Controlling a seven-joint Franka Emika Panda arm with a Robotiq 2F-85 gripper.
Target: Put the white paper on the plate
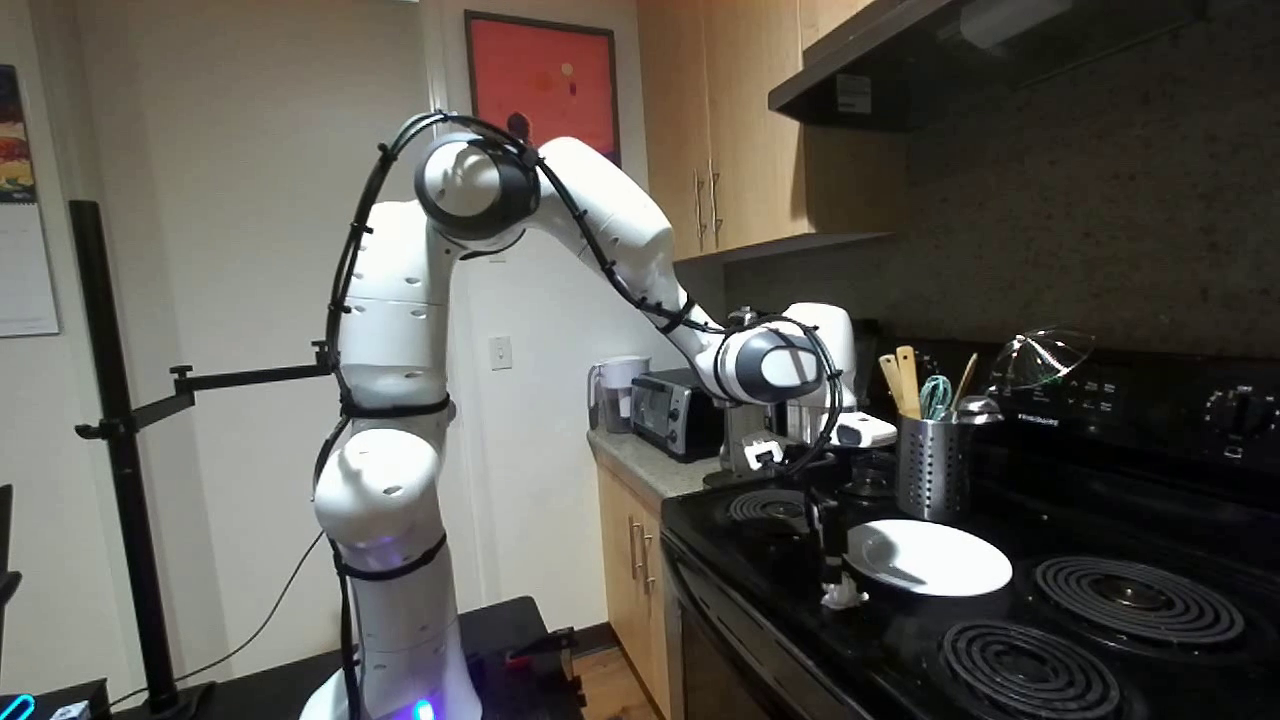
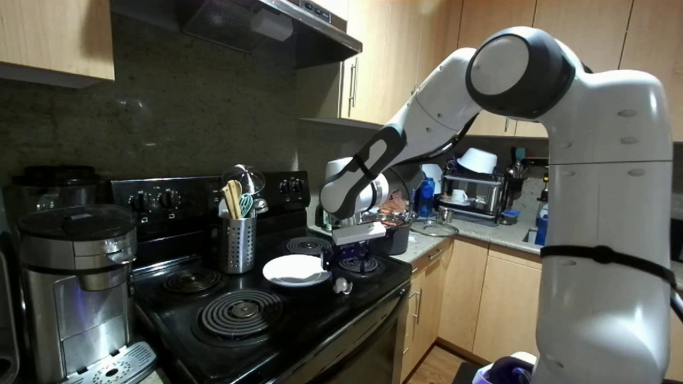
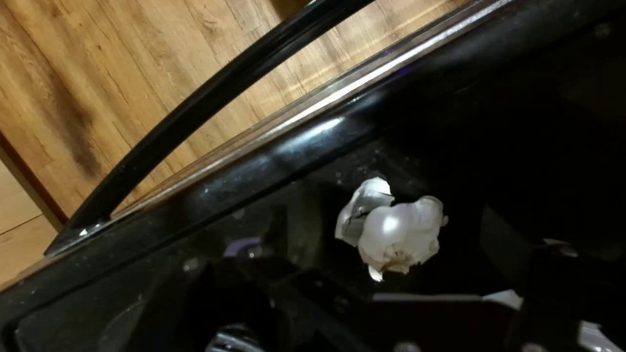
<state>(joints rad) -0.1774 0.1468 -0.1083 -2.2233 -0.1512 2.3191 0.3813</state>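
The white paper [image 1: 845, 594] is a small pale lumpy wad on the black stovetop near its front edge. It also shows in an exterior view [image 2: 342, 286]. In the wrist view the wad [image 3: 398, 232] looks like a garlic bulb with loose skin. The plate [image 1: 935, 557] is round, white and bare, lying flat on the stove behind the wad; it also shows in an exterior view [image 2: 296, 270]. My gripper [image 2: 344, 264] points down just above the wad. Its dark fingers look apart, one to each side of the wad in the wrist view. The plate is not clearly visible there.
A steel utensil holder [image 1: 932, 468] stands behind the plate. Coiled burners [image 1: 1140, 598] surround the plate. A dark pot [image 2: 394, 237] stands on the counter beside the stove. A coffee machine [image 2: 80, 288] stands at the opposite side. The oven handle [image 3: 195, 107] runs along the front.
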